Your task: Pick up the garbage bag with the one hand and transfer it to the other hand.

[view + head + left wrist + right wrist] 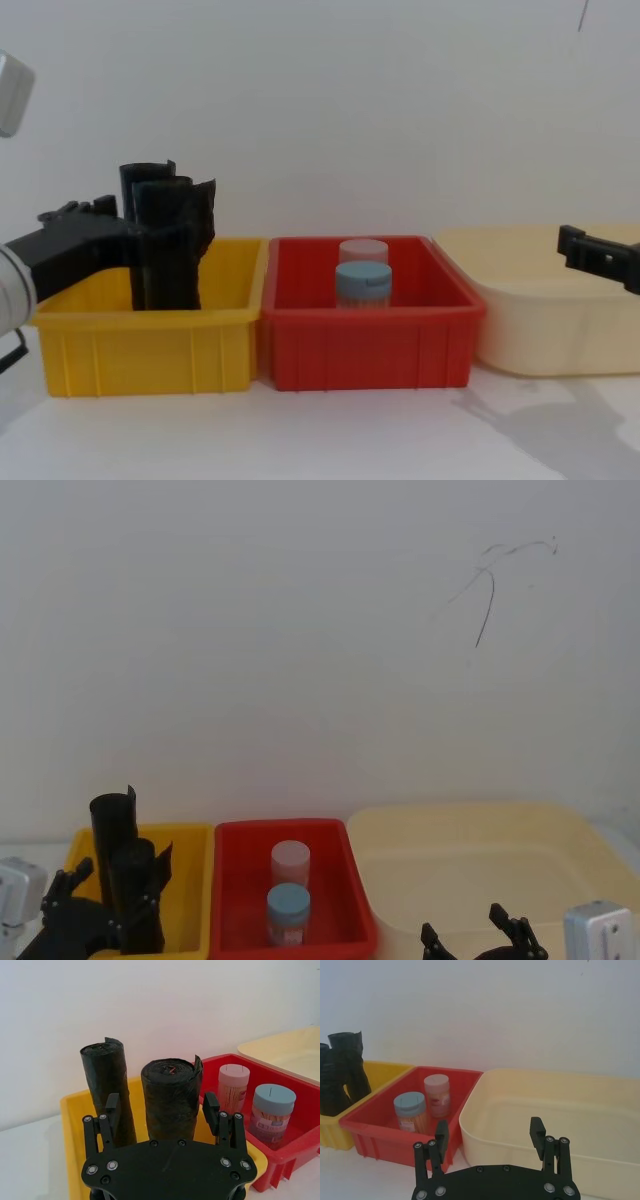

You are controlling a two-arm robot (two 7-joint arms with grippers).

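Open left hand straddles the garbage bag; closing may snag the second roll at its ten o'clock. Open right hand idles at the cream bin's six o'clock.

Yellow bin, red bin with a pink-lidded jar and a blue-lidded jar, cream tub alongside.
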